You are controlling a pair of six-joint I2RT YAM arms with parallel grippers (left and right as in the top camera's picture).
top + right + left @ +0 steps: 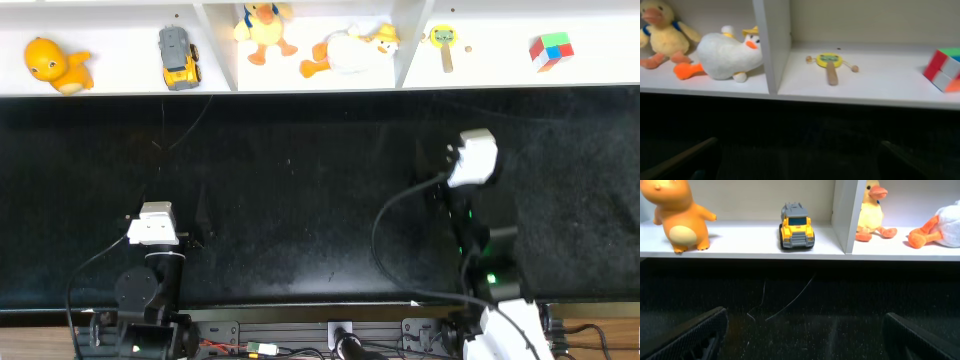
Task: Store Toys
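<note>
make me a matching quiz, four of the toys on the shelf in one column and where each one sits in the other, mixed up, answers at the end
Toys:
1. toy truck
2. white plush duck
3. colour cube
4. orange figure

Places on the shelf:
A. middle compartment, lying down
B. right compartment, at its right end
C. left compartment, at its left end
D. left compartment, next to the divider

Pairs: 1-D, 2-A, 3-B, 4-C
</note>
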